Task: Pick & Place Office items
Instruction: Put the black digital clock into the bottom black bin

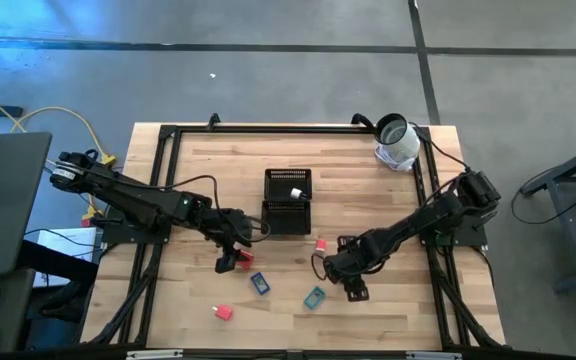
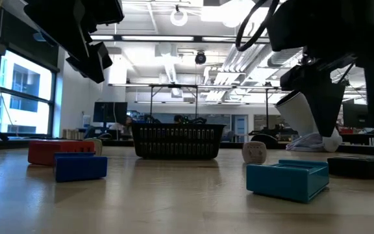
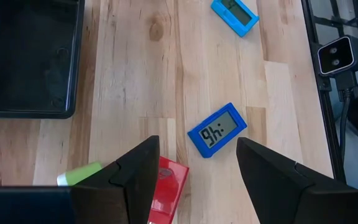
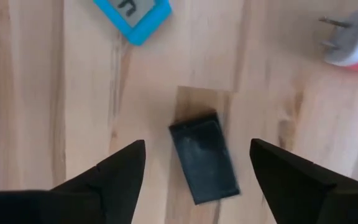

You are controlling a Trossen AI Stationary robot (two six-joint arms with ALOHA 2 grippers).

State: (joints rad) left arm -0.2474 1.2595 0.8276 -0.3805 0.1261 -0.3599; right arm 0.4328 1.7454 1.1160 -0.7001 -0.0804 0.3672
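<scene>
Right claw [image 4: 194,171] spread, hovering above the black block [image 4: 202,158], which lies flat and skewed on the tabletop [image 4: 55,93]. Risk: uneven closing could spin it aside. Left claw [image 3: 194,168] spread over blue timer [image 3: 217,130], red block [image 3: 168,186] beside one finger; may snag it.

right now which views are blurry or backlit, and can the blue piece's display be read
Low view: backlit by ceiling lights and windows, arms in silhouette, teal piece soft. Right wrist view: black piece slightly blurred. Left wrist view: sharp, blue piece shows digits, upside down. High view: even light.
</scene>
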